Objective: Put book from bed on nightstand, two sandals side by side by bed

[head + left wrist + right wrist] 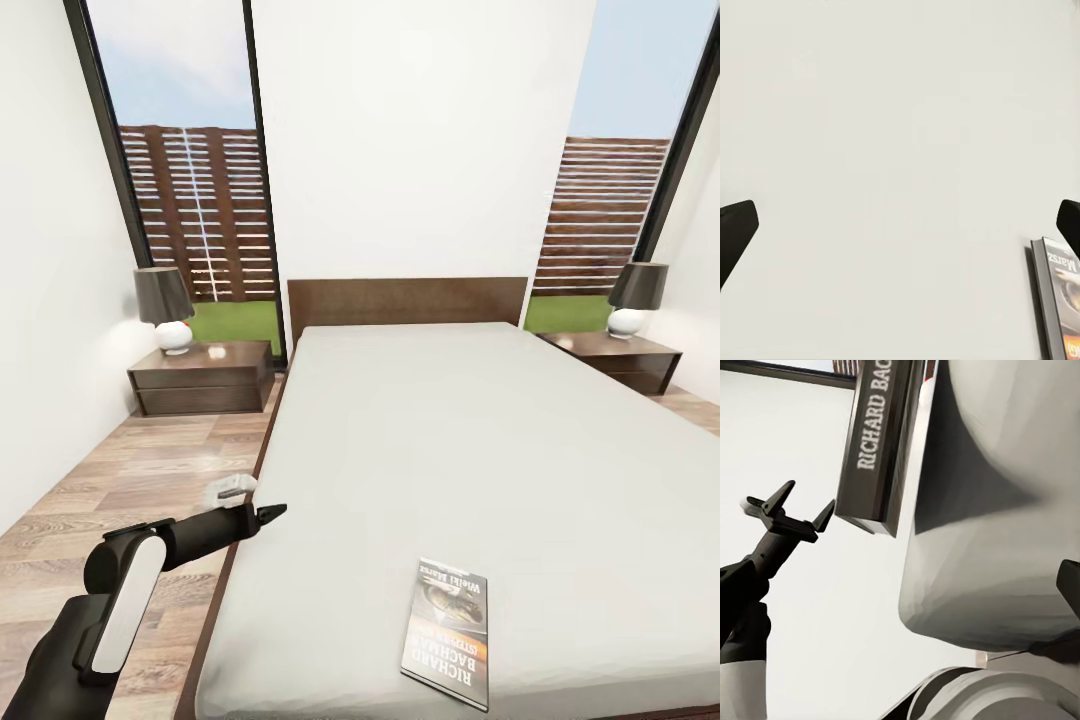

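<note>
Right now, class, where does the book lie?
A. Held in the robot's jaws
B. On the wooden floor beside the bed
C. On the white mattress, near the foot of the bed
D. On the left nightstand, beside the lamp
C: the book lies flat on the white mattress of the bed, at its near end, apart from the left gripper.

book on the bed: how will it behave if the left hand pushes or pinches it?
The book lies flat on the mattress, so it likely slides rather than tips or rolls. It looks thin and probably light. A pinch probably needs an edge; the left hand, open, is apart from it.
</note>
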